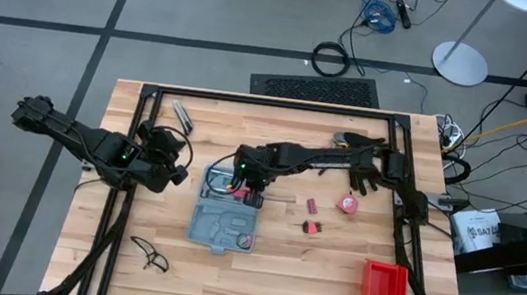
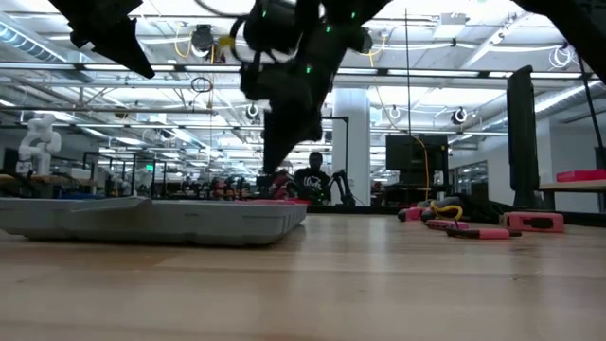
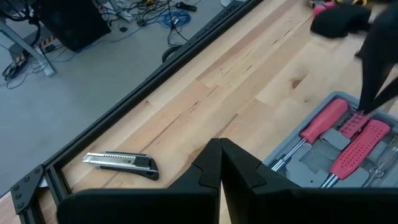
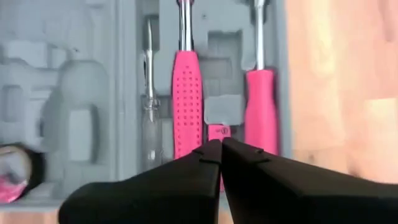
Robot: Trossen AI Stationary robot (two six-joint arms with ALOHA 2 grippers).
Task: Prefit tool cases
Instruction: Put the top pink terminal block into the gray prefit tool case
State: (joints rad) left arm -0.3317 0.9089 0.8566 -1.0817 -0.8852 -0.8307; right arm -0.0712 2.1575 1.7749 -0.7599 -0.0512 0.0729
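The open tool case (image 1: 223, 218) lay at table centre. The right gripper (image 1: 250, 188), fingers pinched together, hovered over its two o'clock corner, seating a small red piece between screwdrivers (image 4: 186, 93). Left gripper (image 1: 176, 171) waited at nine o'clock, clenched. Next: fetch another tool.

**Four cameras, one shared case**

Your high view looks straight down from well above, taking in the whole table (image 1: 329, 266) with floor around it; the tool case (image 1: 225, 218) sits just left of frame centre.

Your low view sits at tabletop height, looking level across the wood into the room, with the tool case (image 2: 151, 220) close at centre left.

Your left wrist view looks down at a slant, from near, over the table edge, catching the case (image 3: 336, 149) at lower right.

Your right wrist view hangs very close above the case (image 4: 81, 81), which nearly fills the frame.

All four views share that case.
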